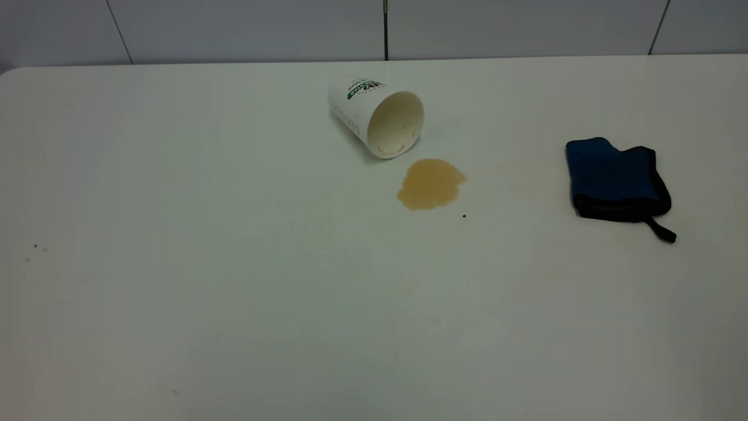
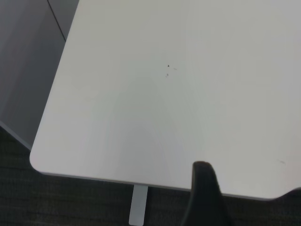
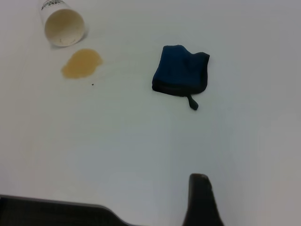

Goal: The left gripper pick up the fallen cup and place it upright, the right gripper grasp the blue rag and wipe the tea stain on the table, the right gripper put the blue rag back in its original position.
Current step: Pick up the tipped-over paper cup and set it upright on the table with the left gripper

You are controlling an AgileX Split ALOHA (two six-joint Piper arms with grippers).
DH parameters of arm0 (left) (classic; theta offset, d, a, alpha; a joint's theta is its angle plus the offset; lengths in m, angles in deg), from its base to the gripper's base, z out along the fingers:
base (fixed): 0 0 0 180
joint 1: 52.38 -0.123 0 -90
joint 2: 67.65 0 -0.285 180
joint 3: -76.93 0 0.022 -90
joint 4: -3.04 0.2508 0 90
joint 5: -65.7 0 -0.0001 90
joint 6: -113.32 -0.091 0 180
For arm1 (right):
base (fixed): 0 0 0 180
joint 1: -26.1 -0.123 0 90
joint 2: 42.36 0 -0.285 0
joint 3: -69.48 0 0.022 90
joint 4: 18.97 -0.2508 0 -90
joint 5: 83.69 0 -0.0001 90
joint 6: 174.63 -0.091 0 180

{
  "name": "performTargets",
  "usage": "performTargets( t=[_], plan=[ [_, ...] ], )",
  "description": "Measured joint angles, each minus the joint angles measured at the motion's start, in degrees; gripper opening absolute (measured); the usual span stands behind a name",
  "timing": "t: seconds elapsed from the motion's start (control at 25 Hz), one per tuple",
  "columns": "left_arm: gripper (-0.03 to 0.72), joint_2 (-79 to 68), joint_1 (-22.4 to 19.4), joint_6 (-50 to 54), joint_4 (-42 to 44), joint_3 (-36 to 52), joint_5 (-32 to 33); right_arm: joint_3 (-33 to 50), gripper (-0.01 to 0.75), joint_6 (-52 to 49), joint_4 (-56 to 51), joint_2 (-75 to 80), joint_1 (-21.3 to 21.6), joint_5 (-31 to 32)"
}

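The cup [image 1: 377, 114] lies on its side at the far middle of the table [image 1: 234, 292], its cream mouth facing the near right. The tea stain [image 1: 430, 183] is a tan puddle just in front of the mouth. The blue rag [image 1: 616, 178] lies folded on the right, its black loop tab pointing to the near side. Neither arm shows in the exterior view. The right wrist view shows the cup [image 3: 63, 23], the stain [image 3: 81, 63] and the rag [image 3: 181, 70], all far from my right gripper [image 3: 201, 200]. My left gripper [image 2: 205, 193] hovers over a near table corner.
A grey wall stands behind the table's far edge [image 1: 374, 58]. A tiny black speck [image 1: 464, 216] lies beside the stain. A few dark specks [image 2: 168, 70] mark the table's left part. Dark floor [image 2: 70, 202] lies beyond the near table edge.
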Motion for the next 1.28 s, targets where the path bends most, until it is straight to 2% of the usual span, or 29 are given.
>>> performTargets(
  t=[0.16,0.36,0.56,0.84,1.0,1.16,1.28],
  plan=[
    [0.543,-1.7,0.0,-1.0,-0.5,-1.3,0.3,0.0,0.564,0.0,0.0,0.0,0.0,0.0],
    [0.543,-12.4,0.0,-7.6,-2.5,-7.3,-1.9,0.0,0.564,0.0,0.0,0.0,0.0,0.0],
    [0.546,-26.5,0.0,-10.5,-4.3,-8.9,-12.5,0.0,0.564,0.0,0.0,0.0,0.0,0.0],
    [0.547,-49.7,0.9,-19.7,-13.4,-11.5,-26.7,0.0,0.564,0.0,0.0,0.0,0.0,0.0],
    [0.547,-61.8,6.9,-21.1,-13.3,-15.3,-31.2,0.0,0.564,0.0,0.0,0.0,0.0,0.0],
    [0.547,-73.6,16.6,-17.8,-8.7,-19.5,-35.9,0.0,0.564,0.0,0.0,0.0,0.0,0.0],
    [0.547,-83.1,23.3,-11.3,-2.0,-24.0,-38.3,0.0,0.564,0.0,0.0,0.0,0.0,0.0]
  ],
)
